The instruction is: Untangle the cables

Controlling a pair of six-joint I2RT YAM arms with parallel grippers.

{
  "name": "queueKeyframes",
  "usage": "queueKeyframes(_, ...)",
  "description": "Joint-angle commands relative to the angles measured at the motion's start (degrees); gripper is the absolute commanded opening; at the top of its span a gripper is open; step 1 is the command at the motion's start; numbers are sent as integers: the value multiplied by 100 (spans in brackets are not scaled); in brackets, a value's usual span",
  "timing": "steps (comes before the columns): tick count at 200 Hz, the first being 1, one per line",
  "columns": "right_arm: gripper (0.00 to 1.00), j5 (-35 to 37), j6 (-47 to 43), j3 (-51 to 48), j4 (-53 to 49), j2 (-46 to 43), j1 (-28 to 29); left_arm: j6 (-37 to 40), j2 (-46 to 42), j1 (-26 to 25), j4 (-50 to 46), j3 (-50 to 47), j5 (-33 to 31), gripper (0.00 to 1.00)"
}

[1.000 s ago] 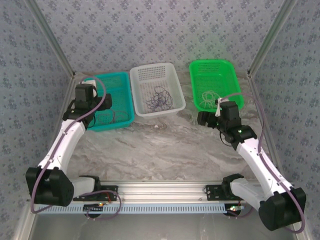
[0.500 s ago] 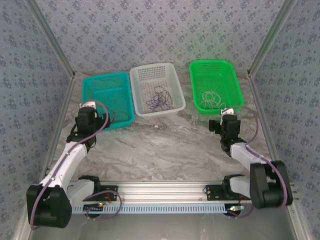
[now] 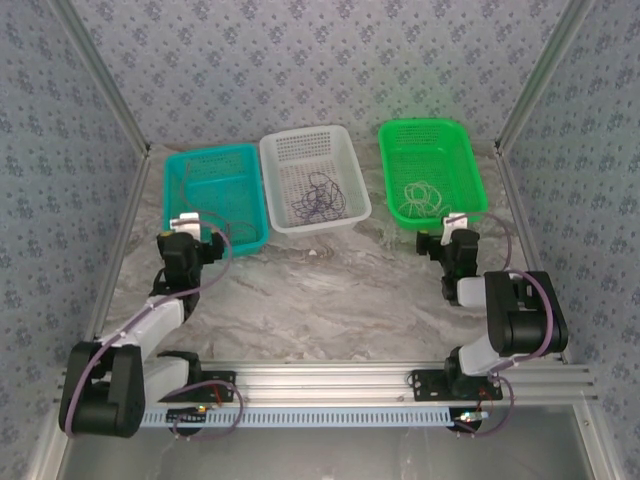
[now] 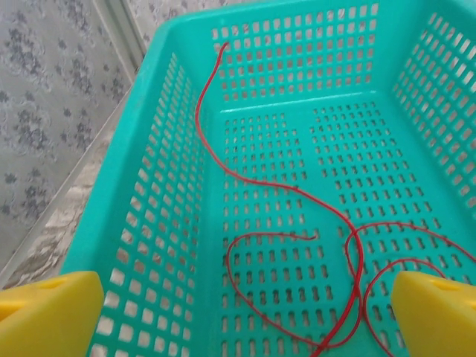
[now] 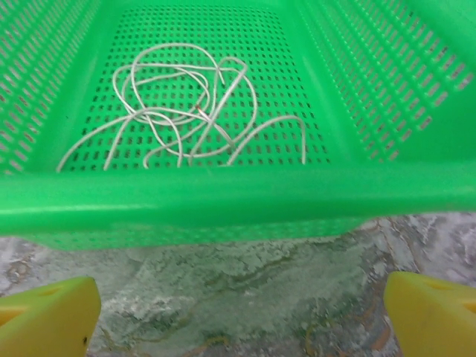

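A red cable (image 4: 223,160) lies in loose loops on the floor of the teal basket (image 4: 149,223). My left gripper (image 4: 245,316) is open just above that basket's near end, its yellow fingertips (image 4: 44,316) wide apart with nothing between them. A whitish cable (image 5: 182,111) is coiled in the green basket (image 5: 223,193). My right gripper (image 5: 239,316) is open over the marble just in front of it, holding nothing. In the top view a dark purple-black cable (image 3: 315,198) sits in the white basket (image 3: 313,137), with the left gripper (image 3: 185,240) and right gripper (image 3: 450,240) low near their baskets.
The three baskets stand side by side at the back of the marble table (image 3: 330,290). Patterned walls with metal posts (image 3: 100,85) close in the sides. An aluminium rail (image 3: 330,385) with the arm bases runs along the near edge.
Both arms have lowered their grippers. The left gripper has moved from over the teal basket to its near end. The right jaws have spread slightly wider.
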Motion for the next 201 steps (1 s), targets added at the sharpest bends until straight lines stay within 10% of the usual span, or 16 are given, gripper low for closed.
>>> queueKeyframes(1,100,-327,55,164,92,75,-111,310,412,39,861,-223,323,100)
queueKeyframes(110,100,-482,113,206,-12,63,-206,206,2452,360,3344,-298,997,99)
queueKeyframes(201,100,-210,76,190,3,60,-93,57,2378,584,2226,211,1355,99)
